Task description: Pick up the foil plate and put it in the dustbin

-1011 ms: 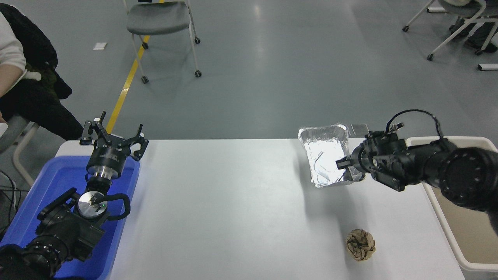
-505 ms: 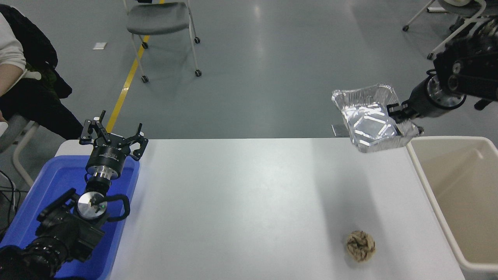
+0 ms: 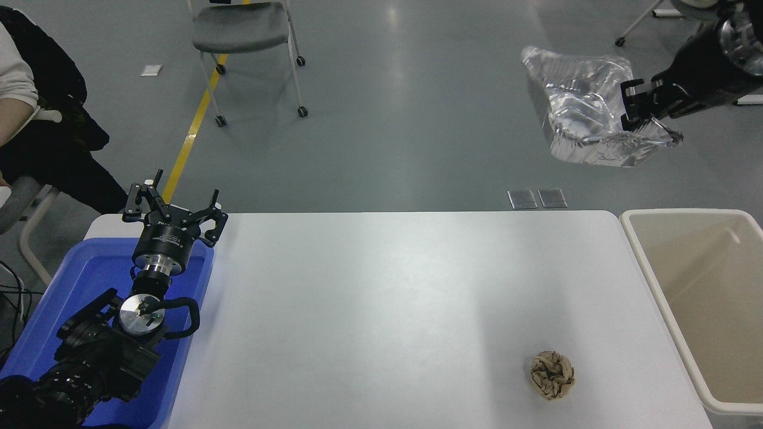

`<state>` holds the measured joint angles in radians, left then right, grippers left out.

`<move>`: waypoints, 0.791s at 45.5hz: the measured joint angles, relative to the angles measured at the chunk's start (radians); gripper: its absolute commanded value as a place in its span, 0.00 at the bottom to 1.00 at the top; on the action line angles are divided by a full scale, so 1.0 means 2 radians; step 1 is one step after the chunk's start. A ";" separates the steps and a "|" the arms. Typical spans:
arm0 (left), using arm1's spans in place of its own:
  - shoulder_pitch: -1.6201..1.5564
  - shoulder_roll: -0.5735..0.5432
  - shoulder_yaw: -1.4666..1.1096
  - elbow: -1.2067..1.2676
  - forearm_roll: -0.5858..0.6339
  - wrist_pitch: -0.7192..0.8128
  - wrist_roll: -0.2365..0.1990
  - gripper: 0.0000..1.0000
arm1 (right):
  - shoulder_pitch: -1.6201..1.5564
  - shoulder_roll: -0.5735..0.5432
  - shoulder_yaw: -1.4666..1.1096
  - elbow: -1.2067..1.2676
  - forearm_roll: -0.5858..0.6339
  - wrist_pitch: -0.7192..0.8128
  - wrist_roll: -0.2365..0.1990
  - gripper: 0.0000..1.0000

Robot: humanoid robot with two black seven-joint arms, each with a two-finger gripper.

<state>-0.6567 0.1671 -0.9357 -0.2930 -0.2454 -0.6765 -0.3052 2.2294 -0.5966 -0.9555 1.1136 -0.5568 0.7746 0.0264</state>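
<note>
**A:** Where the camera looks down from above, what surface and room are there?

**B:** A plain white table (image 3: 381, 310) fills the lower half. Beyond its far edge is a grey floor with a yellow line (image 3: 194, 128), a grey-seated rolling chair (image 3: 245, 30), two small grey floor plates (image 3: 536, 198) and a scrap of paper (image 3: 151, 70). A seated person's sleeve (image 3: 15, 77) shows at the upper left.

**A:** Where is the foil plate?

**B:** The foil plate (image 3: 581, 116) is in the air at the upper right, high above the far right part of the table, tilted and bent. The right gripper (image 3: 639, 107) is clamped on its right rim. The dustbin (image 3: 656, 280) stands at the table's right edge, below and nearer the camera.

**A:** What else is there?

**B:** A crumpled brown paper ball (image 3: 552, 374) lies on the table near the front right. The left gripper (image 3: 173, 217) is parked over a blue tray (image 3: 53, 310) at the lower left, fingers spread apart.

**A:** Any writing?

**B:** Small print on the left gripper's body, too small to read.
</note>
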 measured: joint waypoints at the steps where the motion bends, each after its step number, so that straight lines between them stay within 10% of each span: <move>1: 0.000 0.000 0.000 0.000 0.000 0.000 0.000 0.99 | 0.002 0.000 0.001 0.000 0.000 0.001 0.000 0.00; 36: 0.000 0.000 0.000 0.000 0.000 0.000 0.000 0.99 | -0.079 -0.062 0.006 -0.073 -0.030 0.005 -0.003 0.00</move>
<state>-0.6565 0.1672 -0.9357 -0.2930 -0.2456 -0.6765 -0.3053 2.0717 -0.7216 -0.9433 0.9680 -0.6163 0.7852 0.0208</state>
